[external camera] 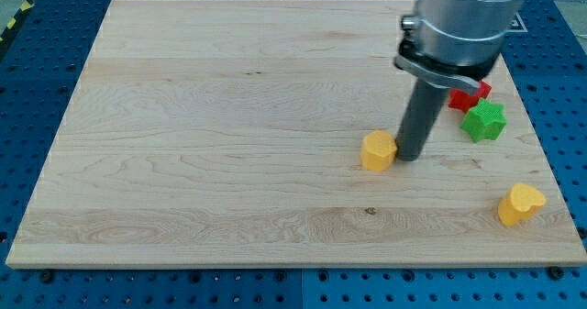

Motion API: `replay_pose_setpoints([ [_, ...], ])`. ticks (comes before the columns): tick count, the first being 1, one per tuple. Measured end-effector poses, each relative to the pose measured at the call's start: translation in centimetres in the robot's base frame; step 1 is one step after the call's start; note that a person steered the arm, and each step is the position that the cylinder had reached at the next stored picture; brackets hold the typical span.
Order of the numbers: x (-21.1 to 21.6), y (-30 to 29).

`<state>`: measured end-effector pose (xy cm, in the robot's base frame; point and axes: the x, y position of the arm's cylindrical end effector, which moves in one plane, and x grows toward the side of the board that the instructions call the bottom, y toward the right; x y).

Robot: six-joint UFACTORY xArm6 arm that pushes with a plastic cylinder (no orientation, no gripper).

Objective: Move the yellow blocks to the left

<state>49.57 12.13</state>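
With no jaws, my tip (pixel 410 156) touches the yellow hexagon (pixel 377 150) at its 3 o'clock; an off-centre push could let it slip past, leaving the yellow heart (pixel 519 204) untouched.

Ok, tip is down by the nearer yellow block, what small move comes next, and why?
Probably a short push toward the view's left. My tip sits right against the yellow hexagonal block on its right side, with bare board beyond it. The yellow heart block can wait.
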Motion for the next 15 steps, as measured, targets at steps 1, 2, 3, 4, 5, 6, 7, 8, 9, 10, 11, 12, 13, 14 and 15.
replay_pose_setpoints([
  [1,0.5,3.3],
  [2,2.9,9.8],
  [3,4.1,14.8],
  [4,6.4,17.8],
  [5,9.6,17.3],
  [6,11.1,16.4],
  [7,11.4,15.0],
  [8,10.7,13.9],
  [9,9.5,11.5],
  [10,7.2,9.5],
  [11,6.3,7.2],
  [12,9.1,7.1],
  [13,11.2,9.7],
  [14,11.2,12.8],
  [15,9.0,13.7],
])
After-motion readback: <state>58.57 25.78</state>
